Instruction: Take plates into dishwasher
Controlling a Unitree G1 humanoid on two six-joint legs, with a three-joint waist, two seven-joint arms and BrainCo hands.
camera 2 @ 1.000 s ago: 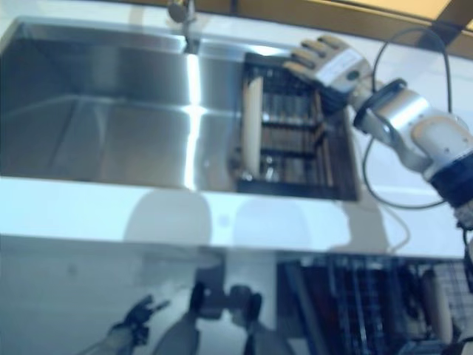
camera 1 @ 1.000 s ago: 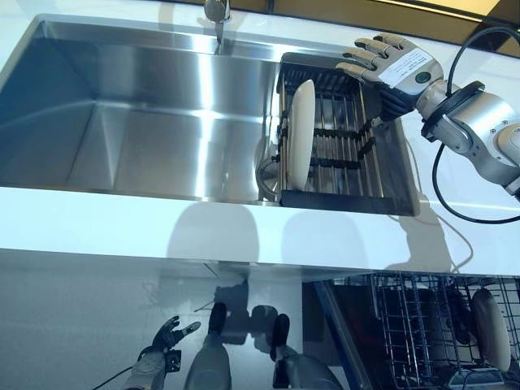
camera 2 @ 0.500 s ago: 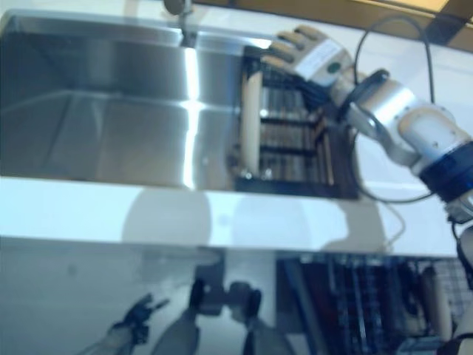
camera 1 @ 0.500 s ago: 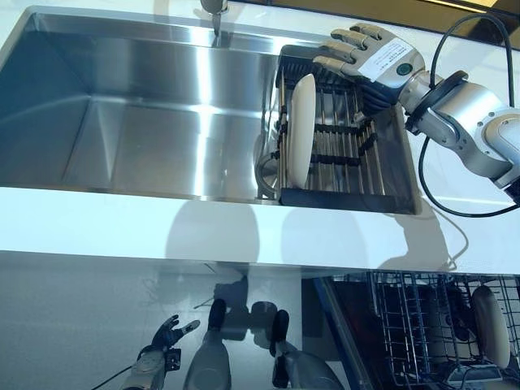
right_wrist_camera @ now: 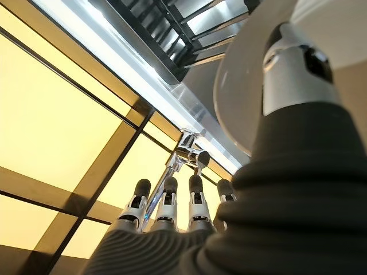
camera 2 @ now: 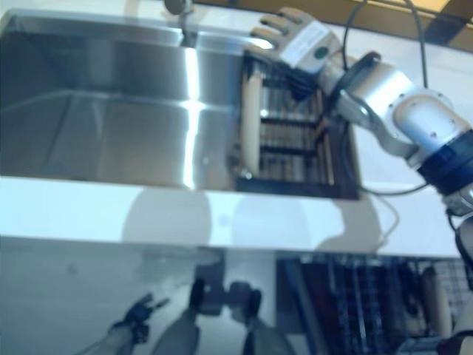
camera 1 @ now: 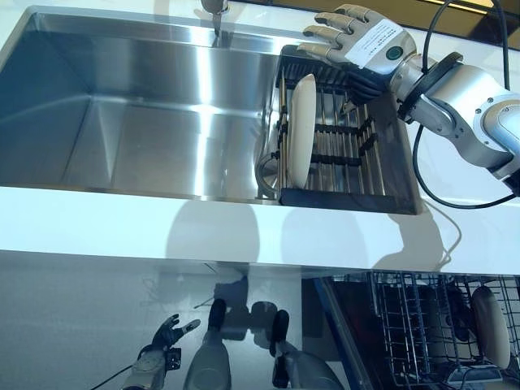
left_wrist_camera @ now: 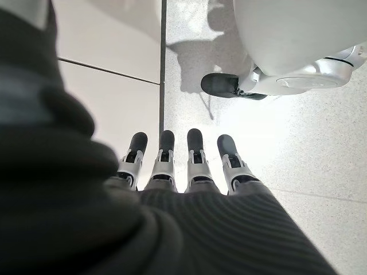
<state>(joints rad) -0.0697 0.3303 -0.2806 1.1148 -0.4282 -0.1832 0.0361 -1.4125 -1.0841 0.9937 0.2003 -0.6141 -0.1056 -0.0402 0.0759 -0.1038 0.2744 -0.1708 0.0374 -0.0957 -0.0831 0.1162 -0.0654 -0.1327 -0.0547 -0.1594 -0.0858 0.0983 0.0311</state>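
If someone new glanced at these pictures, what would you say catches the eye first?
First, the right hand, fingers spread open, hovering over the far end of the dark drying rack set in the right side of the steel sink. Next, the single white plate standing on edge at the rack's left side, untouched. Below the counter, another plate already stands in the open dishwasher basket, while the left hand hangs idle by the floor.
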